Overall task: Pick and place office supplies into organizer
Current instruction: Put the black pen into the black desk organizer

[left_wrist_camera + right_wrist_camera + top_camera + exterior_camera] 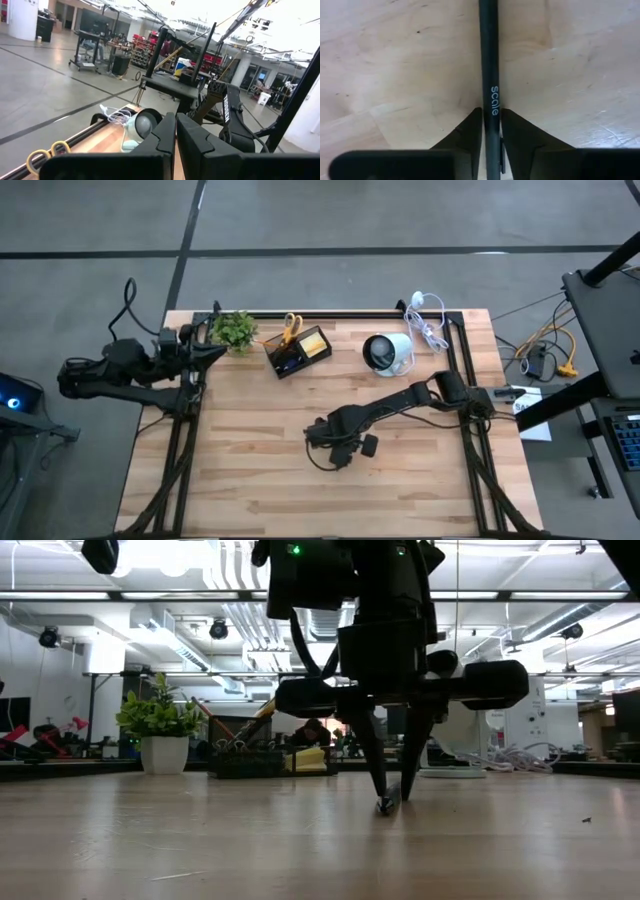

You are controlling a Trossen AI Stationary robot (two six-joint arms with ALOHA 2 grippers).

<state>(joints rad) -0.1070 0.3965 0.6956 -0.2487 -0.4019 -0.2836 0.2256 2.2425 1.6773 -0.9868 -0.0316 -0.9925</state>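
Right gripper (490, 142) fingers pinch dark pen (489, 60) flat on table centre, 5 o'clock from organizer (298, 352). Pen light, stiff, slick; grip mid-barrel. Left gripper (175, 145) closed, empty, parked.

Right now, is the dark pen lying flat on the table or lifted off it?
Lying flat: the slim dark pen rests on the wooden table, with the right end effector around it.

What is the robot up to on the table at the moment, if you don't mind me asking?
The right gripper is down at the middle of the wooden table, its fingers either side of a dark pen lying flat there. The black organizer at the back already holds scissors and a yellow sticky-note block. The left gripper waits shut near the plant.
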